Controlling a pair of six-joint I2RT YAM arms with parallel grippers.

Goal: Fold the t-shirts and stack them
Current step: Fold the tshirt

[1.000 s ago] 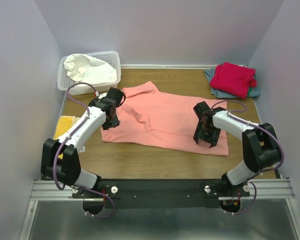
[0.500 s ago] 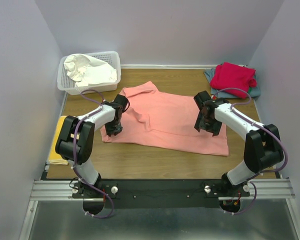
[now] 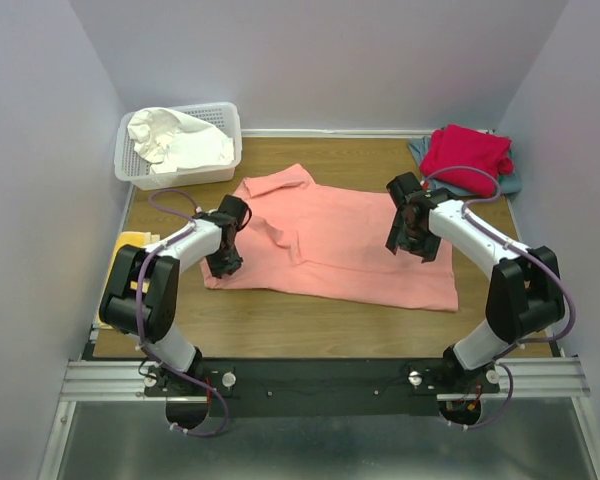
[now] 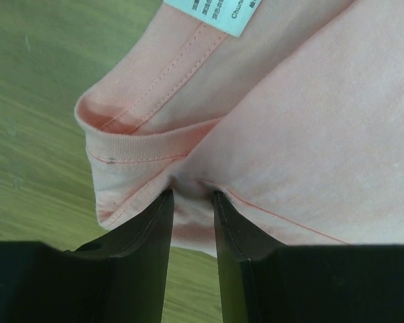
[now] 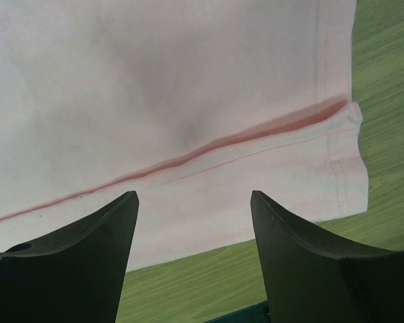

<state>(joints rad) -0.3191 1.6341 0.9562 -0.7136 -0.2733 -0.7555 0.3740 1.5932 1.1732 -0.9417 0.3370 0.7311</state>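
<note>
Wooden counter [image 3: 280, 320] between pale walls carries the salmon-pink shirt [image 3: 350, 245], spread flat at its middle. Left fingers [image 4: 148, 249] pinch its left edge; right fingers [image 5: 87, 262] stand apart over the hem, gripping nothing. Folding looks just begun; next, the right must close on cloth.

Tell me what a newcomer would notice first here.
The big salmon-pink t-shirt spread out mid-table grabs the eye, the left gripper pinching its left edge and the right gripper open over its right edge. A crimson-red t-shirt tops a grey-blue t-shirt at the far right corner; a white t-shirt lies heaped in the basket far left.
</note>
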